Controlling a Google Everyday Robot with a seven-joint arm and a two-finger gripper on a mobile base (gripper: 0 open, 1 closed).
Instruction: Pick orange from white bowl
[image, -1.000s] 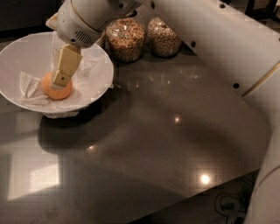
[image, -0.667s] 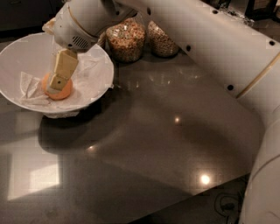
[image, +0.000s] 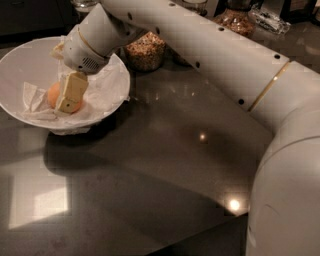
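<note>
Gripper (image: 67, 97) down in the white bowl (image: 20, 55), against the orange (image: 52, 95).
The round orange, showing no long axis, lies just behind the gripper's tip on crumpled paper (image: 107, 87); whether it is gripped cannot be told.

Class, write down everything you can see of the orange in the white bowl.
The orange is small, round and matte pale orange, much smaller than the white bowl that holds it. It sits low in the bowl, near its middle, on crumpled white paper. Only its left side as seen and a sliver at lower right show, because the cream end effector reaches down over its front. Whether it is gripped cannot be told.
</note>
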